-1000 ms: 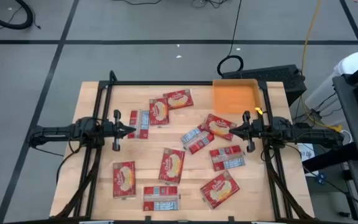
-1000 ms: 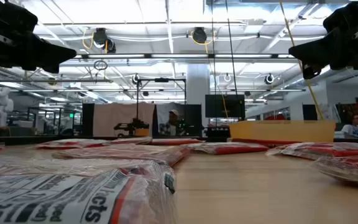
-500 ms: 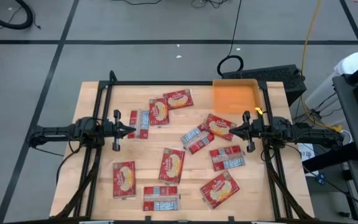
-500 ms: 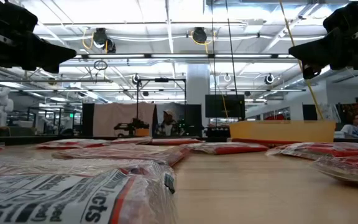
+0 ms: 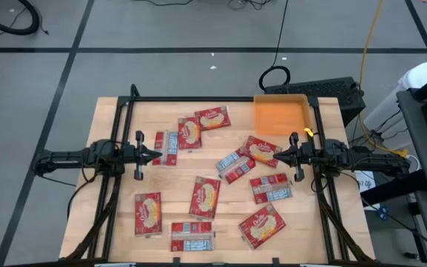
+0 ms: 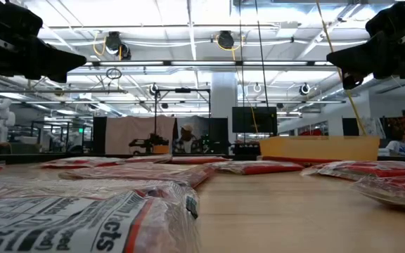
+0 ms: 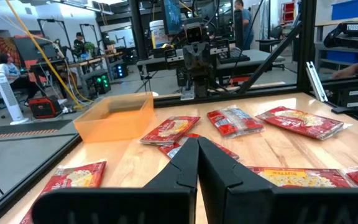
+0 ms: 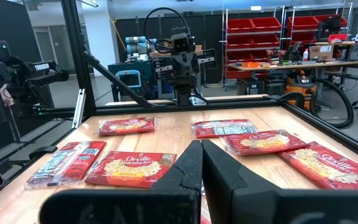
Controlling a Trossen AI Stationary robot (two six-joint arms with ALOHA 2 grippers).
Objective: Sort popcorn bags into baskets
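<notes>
Hovering above the table [image 5: 110, 111], my left gripper [image 5: 156, 156] and right gripper [image 5: 276, 155] are pressed together, empty; popcorn bags [image 5: 204, 196] lie between them, the orange basket [image 5: 280, 115] behind my right one.

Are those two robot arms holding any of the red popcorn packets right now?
No. The left pincer and right pincer are both shut on nothing, raised above the table. All the popcorn bags lie loose, and the orange basket looks empty.

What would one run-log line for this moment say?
left hand: shut, empty | right hand: shut, empty | popcorn bags: on table | orange tray: empty
</notes>
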